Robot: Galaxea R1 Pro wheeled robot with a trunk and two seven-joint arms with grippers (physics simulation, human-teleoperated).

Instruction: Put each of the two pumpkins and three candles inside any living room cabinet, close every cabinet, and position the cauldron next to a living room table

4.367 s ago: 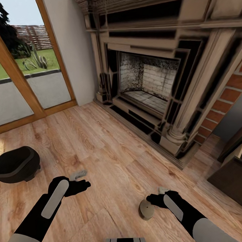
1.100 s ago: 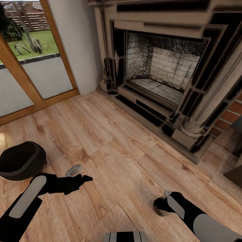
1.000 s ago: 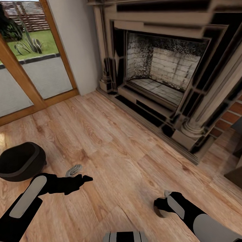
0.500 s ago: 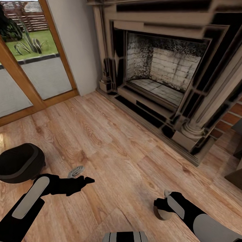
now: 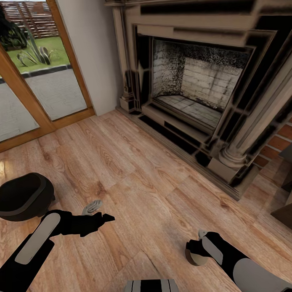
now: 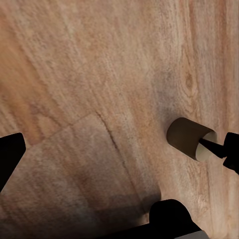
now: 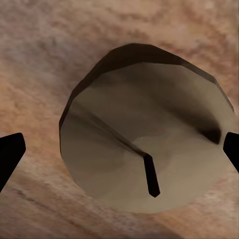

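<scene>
Right gripper (image 7: 119,149) spread over a candle (image 7: 147,127) on the floor (image 5: 134,176), not gripped; left gripper (image 5: 107,216) spread, empty; cauldron (image 5: 22,201) beside left arm; nothing visibly stowed yet.

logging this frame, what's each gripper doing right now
Left gripper: open, holding nothing, above bare floor.
Right gripper: open, fingertips either side of a candle, not closed on it.

Matte black cauldron (image 5: 22,201), grey-beige candle (image 7: 147,132), orange-brown woodgrain floor (image 5: 134,180)
</scene>
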